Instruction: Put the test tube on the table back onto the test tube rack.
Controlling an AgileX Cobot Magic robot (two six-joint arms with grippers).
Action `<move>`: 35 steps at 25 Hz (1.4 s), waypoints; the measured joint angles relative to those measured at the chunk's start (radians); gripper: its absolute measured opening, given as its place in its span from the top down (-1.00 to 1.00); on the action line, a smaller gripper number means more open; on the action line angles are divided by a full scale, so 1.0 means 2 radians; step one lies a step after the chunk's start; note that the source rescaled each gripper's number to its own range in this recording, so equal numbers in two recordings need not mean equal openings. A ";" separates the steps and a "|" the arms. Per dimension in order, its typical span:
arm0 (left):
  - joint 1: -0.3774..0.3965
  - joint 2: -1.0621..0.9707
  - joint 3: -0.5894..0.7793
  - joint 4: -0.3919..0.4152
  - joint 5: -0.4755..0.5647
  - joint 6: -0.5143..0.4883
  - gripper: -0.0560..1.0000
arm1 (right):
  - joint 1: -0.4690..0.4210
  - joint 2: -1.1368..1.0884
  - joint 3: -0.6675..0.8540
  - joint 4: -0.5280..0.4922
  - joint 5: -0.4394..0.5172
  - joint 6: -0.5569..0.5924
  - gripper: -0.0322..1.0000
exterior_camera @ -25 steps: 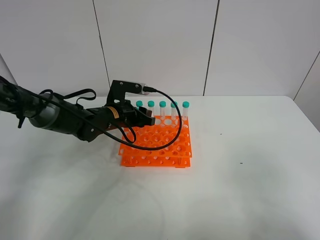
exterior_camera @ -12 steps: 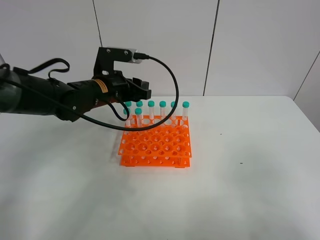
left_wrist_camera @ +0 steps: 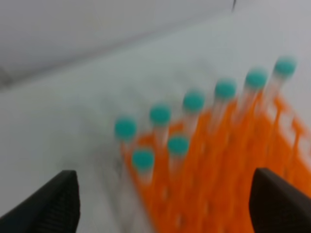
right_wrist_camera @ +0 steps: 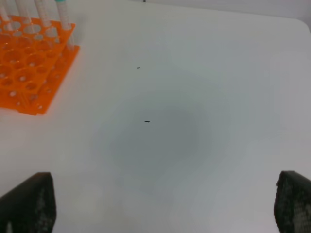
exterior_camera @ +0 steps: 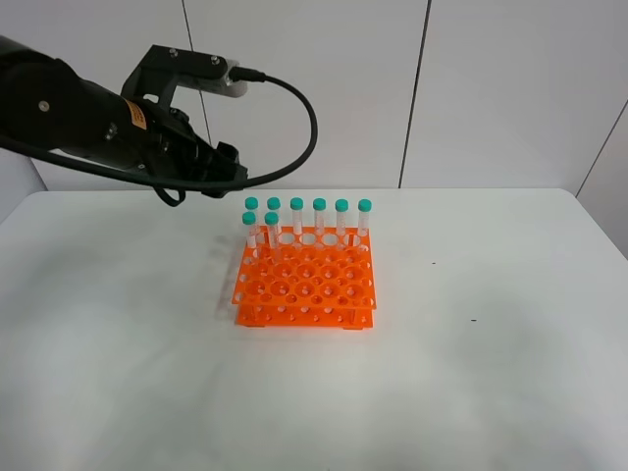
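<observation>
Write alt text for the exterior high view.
An orange test tube rack on a white table holds eight green-capped tubes, six in the back row. The left arm's gripper hangs above, left of the rack.

High front view down on table (exterior_camera: 471, 373), left wrist blurred close above rack (left_wrist_camera: 233, 160), right wrist over table sharing rack corner (right_wrist_camera: 29, 68)

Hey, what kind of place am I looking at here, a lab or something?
Probably a robot test bench dressed as a lab, not a working one: an orange test tube rack of teal-capped tubes sits on a bare white table before plain wall panels, with a black robot arm above.
</observation>
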 joint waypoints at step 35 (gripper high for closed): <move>0.274 -0.122 0.068 -0.056 0.372 0.040 -0.91 | 0.000 0.000 0.000 0.000 0.000 0.000 -1.00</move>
